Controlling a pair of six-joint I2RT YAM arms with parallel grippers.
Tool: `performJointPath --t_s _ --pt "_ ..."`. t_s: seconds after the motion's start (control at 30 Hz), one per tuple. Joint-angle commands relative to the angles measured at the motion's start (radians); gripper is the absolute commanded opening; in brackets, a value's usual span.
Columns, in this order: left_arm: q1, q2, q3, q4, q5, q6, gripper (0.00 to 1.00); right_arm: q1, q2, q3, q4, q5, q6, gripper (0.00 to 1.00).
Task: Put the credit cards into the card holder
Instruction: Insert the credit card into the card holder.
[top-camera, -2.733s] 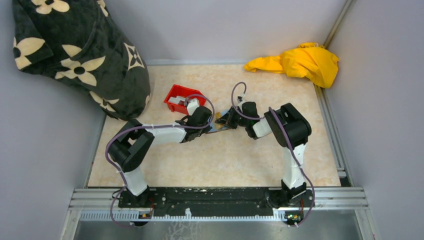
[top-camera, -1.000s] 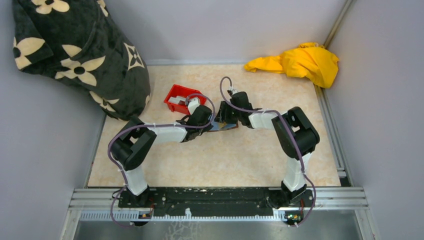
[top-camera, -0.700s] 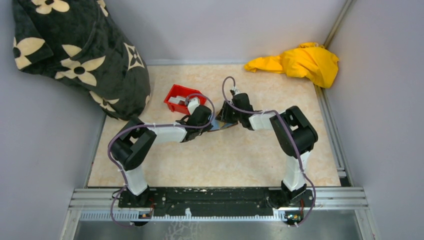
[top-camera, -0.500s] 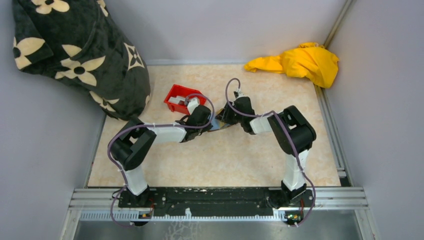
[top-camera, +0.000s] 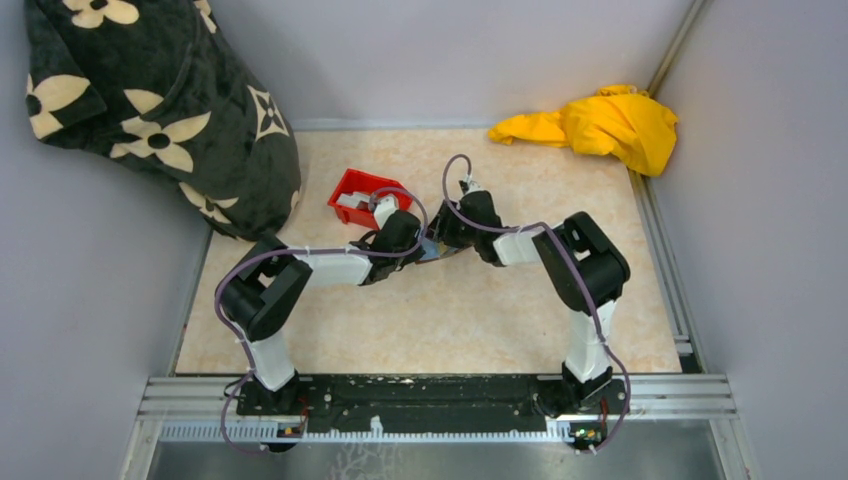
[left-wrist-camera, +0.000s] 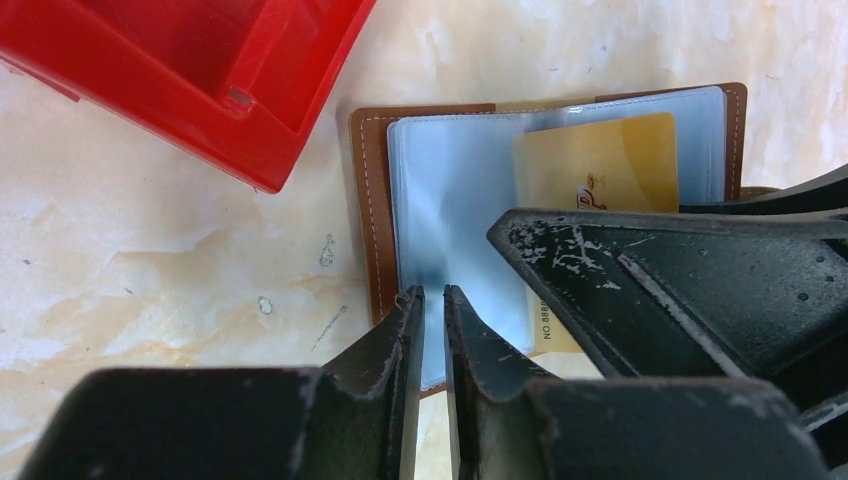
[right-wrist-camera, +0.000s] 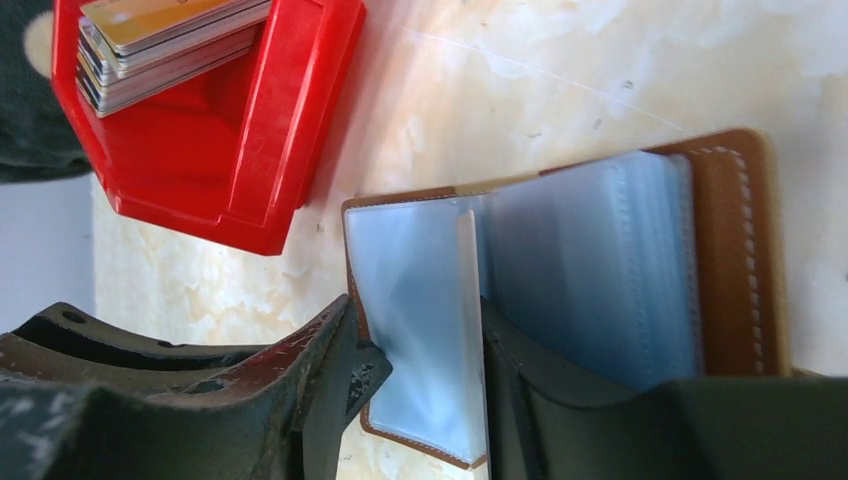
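Top external view shows the beige marbled table (top-camera: 480, 310), with a dark flowered fabric bundle (top-camera: 150, 110) at its 10 o'clock corner and a crumpled yellow cloth (top-camera: 600, 125) at 1 o'clock. The left arm (top-camera: 320, 268) and right arm (top-camera: 590, 260) both reach toward the middle and meet head to head.

The red bin (top-camera: 350, 183) sits on the table just at 10 o'clock from that meeting point. The card holder (right-wrist-camera: 725, 250) lies open and flat beside the bin, close to it but not touching, its clear plastic sleeves (right-wrist-camera: 420, 280) facing up.

The right gripper (right-wrist-camera: 430, 350) stands over the holder with its jaws apart, one sleeve leaf rising between them. The left gripper (left-wrist-camera: 430, 298) is at the holder's 9 o'clock edge, its fingers drawn almost together with only a slit between them. Whether they pinch a leaf cannot be told.

The credit cards (right-wrist-camera: 160, 45) lie stacked inside the bin, at its 12 o'clock end in the right wrist view. One gold card (left-wrist-camera: 600, 165) sits in a sleeve of the holder.
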Motion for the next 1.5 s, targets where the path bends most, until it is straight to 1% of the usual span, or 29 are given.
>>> performJointPath --t_s 0.0,0.17,0.27,0.73,0.97,1.2,1.47 --pt "0.004 0.099 -0.071 -0.220 0.055 0.015 0.21 0.026 0.009 0.033 -0.375 0.124 -0.158 0.47" --pt "0.004 0.101 -0.071 -0.215 0.057 0.015 0.21 0.026 -0.017 0.087 -0.488 0.181 -0.242 0.51" --pt "0.004 0.103 -0.072 -0.213 0.058 0.017 0.21 0.026 -0.037 0.088 -0.513 0.208 -0.263 0.51" --pt "0.005 0.095 -0.077 -0.213 0.058 0.021 0.21 0.001 -0.117 0.031 -0.475 0.182 -0.252 0.50" --pt "0.005 0.097 -0.068 -0.216 0.058 0.028 0.20 -0.035 -0.167 -0.007 -0.469 0.182 -0.241 0.49" --pt "0.005 0.101 -0.062 -0.219 0.060 0.030 0.20 -0.060 -0.194 -0.031 -0.460 0.165 -0.226 0.47" --pt "0.005 0.099 -0.062 -0.224 0.058 0.031 0.20 -0.084 -0.229 -0.080 -0.422 0.149 -0.196 0.38"
